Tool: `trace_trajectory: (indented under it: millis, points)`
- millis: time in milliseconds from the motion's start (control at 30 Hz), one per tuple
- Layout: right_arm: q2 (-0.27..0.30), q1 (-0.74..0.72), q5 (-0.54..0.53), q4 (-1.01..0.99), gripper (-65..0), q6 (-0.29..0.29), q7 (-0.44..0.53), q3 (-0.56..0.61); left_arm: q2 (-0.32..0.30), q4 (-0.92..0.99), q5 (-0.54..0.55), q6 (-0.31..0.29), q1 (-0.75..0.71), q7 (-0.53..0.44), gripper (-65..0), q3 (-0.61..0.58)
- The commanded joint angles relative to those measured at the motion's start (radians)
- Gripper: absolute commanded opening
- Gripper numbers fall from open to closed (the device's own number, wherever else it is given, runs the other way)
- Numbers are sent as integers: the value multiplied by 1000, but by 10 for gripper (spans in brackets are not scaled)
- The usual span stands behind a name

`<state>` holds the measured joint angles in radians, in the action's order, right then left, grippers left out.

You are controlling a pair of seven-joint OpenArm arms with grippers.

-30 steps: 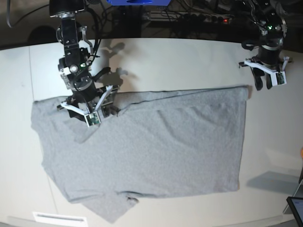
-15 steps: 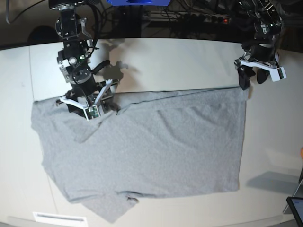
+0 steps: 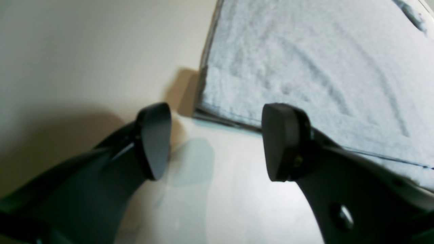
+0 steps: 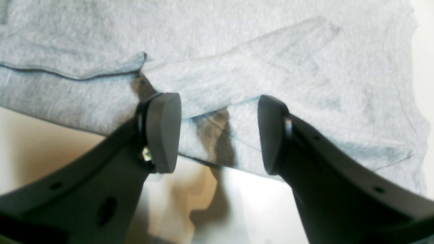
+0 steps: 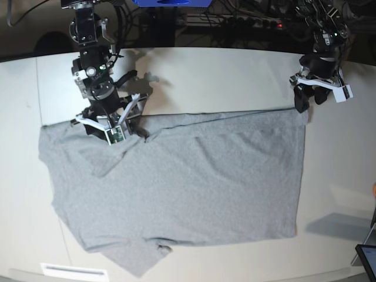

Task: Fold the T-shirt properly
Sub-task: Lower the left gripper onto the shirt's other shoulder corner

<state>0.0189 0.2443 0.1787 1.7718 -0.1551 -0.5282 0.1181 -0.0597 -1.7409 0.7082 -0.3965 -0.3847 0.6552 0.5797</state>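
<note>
The grey T-shirt (image 5: 194, 182) lies spread on the white table (image 5: 223, 76), plain side up, with a sleeve at the near left. My left gripper (image 5: 310, 101) hovers just off the shirt's far right corner. In the left wrist view it (image 3: 218, 144) is open and empty, and the shirt's hemmed corner (image 3: 305, 78) lies just ahead of its fingertips. My right gripper (image 5: 111, 130) stands over the shirt's far left edge. In the right wrist view it (image 4: 217, 134) is open, and a folded edge of the T-shirt (image 4: 237, 78) lies flat between and beyond its fingers.
A tablet corner (image 5: 367, 258) shows at the near right edge. A white strip (image 5: 73, 271) lies at the table's near left edge. Cables and dark equipment (image 5: 235, 20) line the back beyond the table's far edge.
My left gripper has opened wide and shifted a little left, toward the shirt's corner. My right gripper has barely moved and is still over the shirt's far left edge.
</note>
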Motion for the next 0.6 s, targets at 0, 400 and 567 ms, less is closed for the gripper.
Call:
trace_trajectory:
  millis: [0,400,567]
  points:
    - [0,-9,-2,18,-305,9,26,1,-10,-15,15,-5,11,-25,-257,1]
    - [0,0,-2,17,-305,9,26,1,4,51,17,-5,63,-25,-257,0]
    - [0,0,-2,15,-305,9,26,1,4,54,17,-5,71,-25,-257,0]
